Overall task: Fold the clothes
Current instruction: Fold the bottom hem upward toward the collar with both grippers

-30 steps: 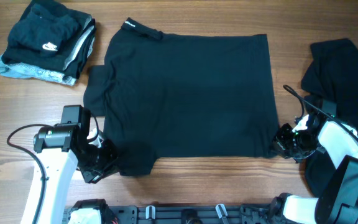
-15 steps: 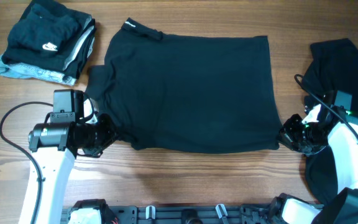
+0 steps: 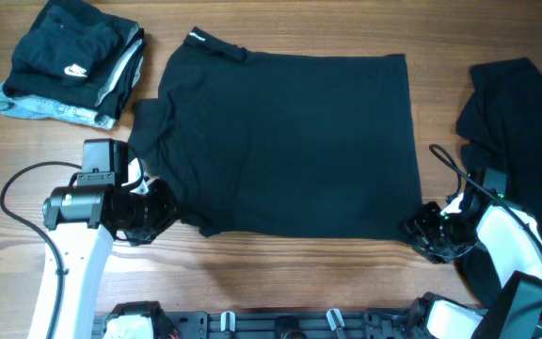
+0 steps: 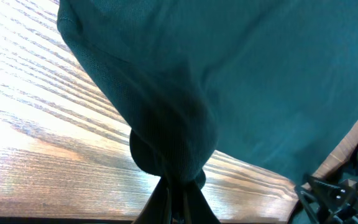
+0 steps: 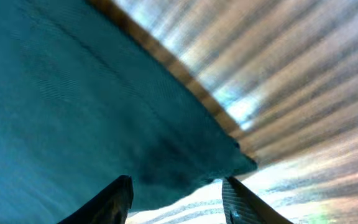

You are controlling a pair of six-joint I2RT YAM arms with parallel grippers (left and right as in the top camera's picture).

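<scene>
One black shirt [image 3: 290, 141] lies spread flat on the table [image 3: 280, 273], its lower-left corner bunched tight in the pinched jaws of the left gripper [image 3: 158, 212]. Over at the lower-right hem corner, the right gripper [image 3: 420, 229] sits with jaws wide apart; folded stack [image 3: 69, 66] far left, loose black heap [image 3: 525, 104] right.
</scene>
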